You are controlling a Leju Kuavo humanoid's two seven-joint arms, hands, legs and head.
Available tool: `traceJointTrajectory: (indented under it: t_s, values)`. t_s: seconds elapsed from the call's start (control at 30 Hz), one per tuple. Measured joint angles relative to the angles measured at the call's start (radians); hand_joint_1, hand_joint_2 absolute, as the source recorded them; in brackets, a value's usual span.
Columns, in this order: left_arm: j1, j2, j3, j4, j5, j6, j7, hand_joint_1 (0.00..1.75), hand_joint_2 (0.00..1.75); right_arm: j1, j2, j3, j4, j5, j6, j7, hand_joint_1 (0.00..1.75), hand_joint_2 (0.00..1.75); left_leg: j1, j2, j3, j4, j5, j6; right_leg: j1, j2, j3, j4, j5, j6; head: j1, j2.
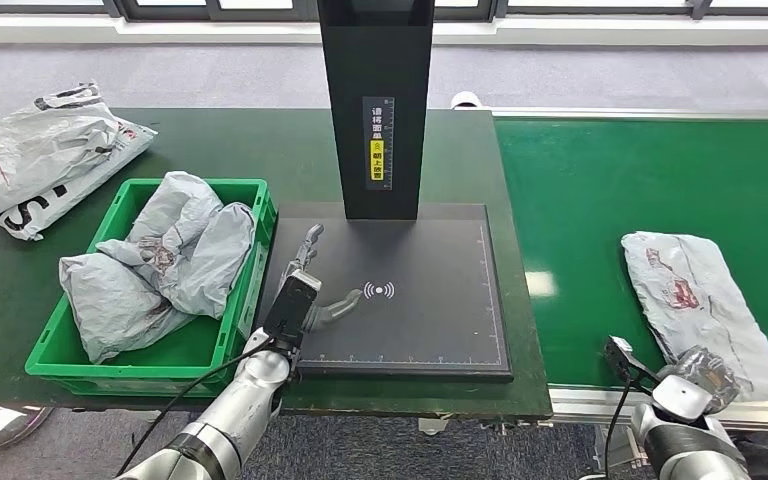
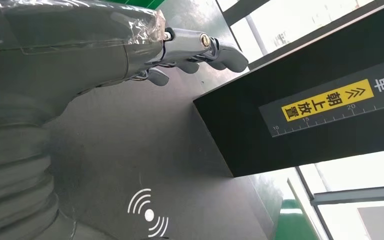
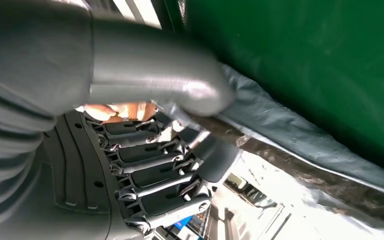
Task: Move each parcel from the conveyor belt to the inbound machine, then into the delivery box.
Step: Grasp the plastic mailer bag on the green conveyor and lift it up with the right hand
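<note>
Fingers (image 3: 160, 175) of the right hand (image 1: 700, 385), lower right of the frame: curled at the near end of the grey parcel (image 1: 695, 295) lying on the green conveyor belt (image 1: 600, 200); whether they grip it cannot be told. Left hand (image 1: 310, 295), lower centre: fingers apart, empty, over the inbound machine (image 1: 430, 310). Parcel judged light, soft, slippery film; best gathered at that near end.

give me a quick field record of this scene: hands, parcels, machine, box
left hand: left hand open, holding nothing, over the black flat scanning plate of the inbound machine
right hand: right hand at the near end of the grey plastic mailer parcel on the green conveyor belt; fingers curled, thumb against the mailer, grip unclear
machine: black upright column with a yellow label; no parcel on the plate
box: green plastic crate holding crumpled grey mailer bags
other: white printed mailer bag on the dark green table, beyond the crate
</note>
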Motion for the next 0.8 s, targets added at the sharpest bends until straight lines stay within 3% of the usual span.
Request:
traceJointTrajectory:
  t_s: [0.23,0.6,0.7,0.8]
  values:
    - [-0.004,0.001,0.005,-0.002,0.001,-0.017,0.000,0.00,1.75,-0.004,0.001,-0.027,0.005,-0.028,0.134,-0.021,1.75,1.75,0.001,0.000,0.000,0.000,0.000,0.000,0.001,0.000,0.000,0.000,-0.001,0.000,0.000,0.000]
    - [-0.006,0.002,0.018,-0.002,-0.004,-0.011,-0.001,0.00,1.75,-0.014,0.012,-0.056,0.006,-0.030,0.100,-0.057,1.75,1.75,0.000,0.000,0.000,0.000,0.000,0.000,0.000,0.000,0.000,0.000,-0.001,0.000,0.000,0.000]
    - [-0.004,0.004,0.021,-0.004,-0.003,0.001,-0.001,0.00,1.75,-0.014,0.017,-0.056,0.006,-0.022,0.009,-0.105,1.75,1.75,0.000,0.000,-0.001,0.000,0.000,0.000,0.000,0.000,0.000,0.000,-0.001,0.000,0.000,0.000]
    - [0.009,0.009,0.033,-0.021,-0.002,0.027,0.002,0.00,1.75,-0.025,0.041,-0.056,-0.005,-0.031,-0.239,-0.263,1.75,1.75,0.000,0.001,-0.004,0.000,0.000,0.000,0.000,0.002,-0.001,0.001,0.000,0.000,0.000,0.000]
